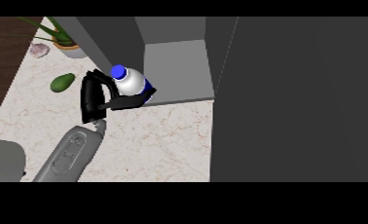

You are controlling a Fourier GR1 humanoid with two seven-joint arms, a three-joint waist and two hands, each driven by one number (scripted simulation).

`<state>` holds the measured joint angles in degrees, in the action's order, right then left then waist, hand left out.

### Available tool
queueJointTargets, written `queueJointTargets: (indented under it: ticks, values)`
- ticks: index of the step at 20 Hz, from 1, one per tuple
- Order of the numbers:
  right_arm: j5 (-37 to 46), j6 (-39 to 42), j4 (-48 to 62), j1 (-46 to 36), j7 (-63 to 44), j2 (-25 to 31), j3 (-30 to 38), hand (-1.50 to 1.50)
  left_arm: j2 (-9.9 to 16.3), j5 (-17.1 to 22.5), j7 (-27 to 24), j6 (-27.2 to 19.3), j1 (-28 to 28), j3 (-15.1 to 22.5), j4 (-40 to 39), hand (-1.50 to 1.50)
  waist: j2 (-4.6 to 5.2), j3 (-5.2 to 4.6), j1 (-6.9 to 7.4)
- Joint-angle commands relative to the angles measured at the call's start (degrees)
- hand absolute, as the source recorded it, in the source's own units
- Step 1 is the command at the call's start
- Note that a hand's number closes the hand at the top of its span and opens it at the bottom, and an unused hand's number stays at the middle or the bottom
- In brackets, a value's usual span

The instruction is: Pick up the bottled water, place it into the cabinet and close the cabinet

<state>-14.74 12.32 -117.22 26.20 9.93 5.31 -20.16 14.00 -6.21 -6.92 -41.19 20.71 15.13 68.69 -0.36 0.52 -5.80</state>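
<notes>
The bottled water (129,83), white with a blue cap, is held upright at the front left corner of the open cabinet (179,69). My left hand (97,96) is shut on it from the left, with the thumb curled across the bottle's lower part. The bottle's base hangs level with the front lip of the cabinet's grey floor; whether it touches is unclear. A grey piece (9,162) shows at the lower left edge, and no right hand is in view.
A wide dark grey panel (287,96) fills the right side beside the cabinet opening. Another dark panel (101,35) stands at its left. On the marble counter (158,145) lie a green avocado (63,82), a pinkish bulb (39,50) and a potted plant (66,43).
</notes>
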Motion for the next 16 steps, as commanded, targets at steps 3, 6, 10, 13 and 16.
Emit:
queueJointTargets:
  ticks: [3,6,10,13,16]
  values:
    - [-0.20,0.69,1.46,-0.34,0.91,0.22,0.40,-1.50,-2.78,-0.91,7.30,1.46,14.33,-1.24,-12.89,-1.50,2.25,-0.48,-2.37]
    - [0.18,-0.22,-0.71,0.80,-0.11,-0.01,-0.57,-1.50,-2.61,-0.78,7.16,1.45,13.65,-1.37,-12.62,-1.50,2.09,-0.59,-2.45]
    - [0.56,0.08,-0.21,0.36,0.82,-0.08,-0.61,-1.50,-2.68,0.22,5.32,1.38,12.63,-1.71,-10.56,-1.50,2.28,-0.68,-2.76]
    - [0.85,0.60,0.37,1.75,1.86,0.40,-0.75,-1.50,-3.39,3.38,3.77,3.85,12.58,-2.04,-7.85,-1.50,1.92,-0.70,-2.35]
    - [0.50,-0.21,-0.01,0.50,1.56,-0.34,-0.07,-1.50,-4.33,6.11,0.66,5.65,12.74,-2.57,-6.01,-1.50,1.86,-0.76,-1.56]
